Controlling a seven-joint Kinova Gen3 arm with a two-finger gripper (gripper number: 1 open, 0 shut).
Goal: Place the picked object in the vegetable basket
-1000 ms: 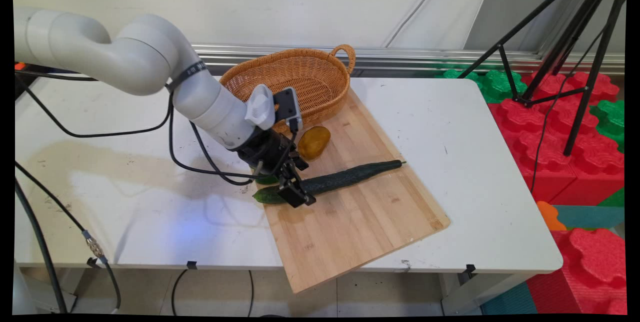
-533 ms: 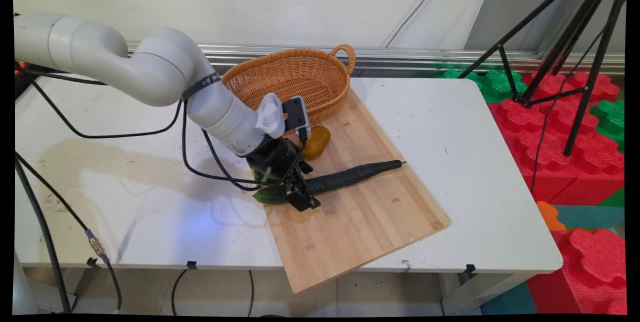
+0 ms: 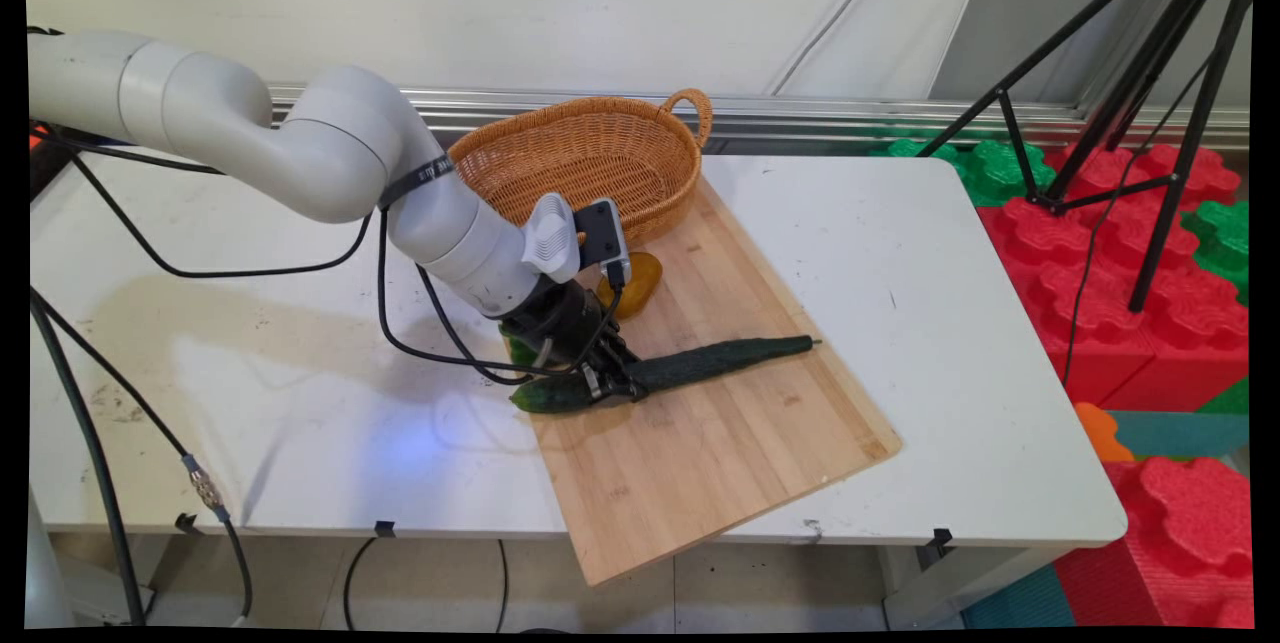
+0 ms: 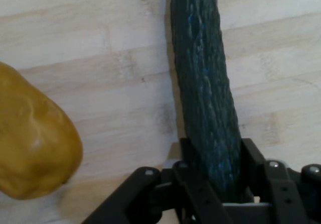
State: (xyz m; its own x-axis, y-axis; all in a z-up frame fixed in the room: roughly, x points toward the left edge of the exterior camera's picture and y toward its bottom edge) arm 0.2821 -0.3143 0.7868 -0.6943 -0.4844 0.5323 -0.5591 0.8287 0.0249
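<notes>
Gripper [image 3: 612, 385] clamped across the cucumber [image 3: 690, 368] near its left end, one finger [image 4: 253, 161] pressed on each side. Cucumber lies flat on the wooden cutting board [image 3: 720, 443], its left tip over the board's edge. Potato [image 4: 32, 143] just beside it. Wicker basket [image 3: 590, 158] behind, on the tabletop [image 3: 950, 323]

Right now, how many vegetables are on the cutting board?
3: a cucumber lying across the cutting board with the gripper closed around it, a potato nearer the basket, and a green vegetable partly hidden behind the gripper.
</notes>
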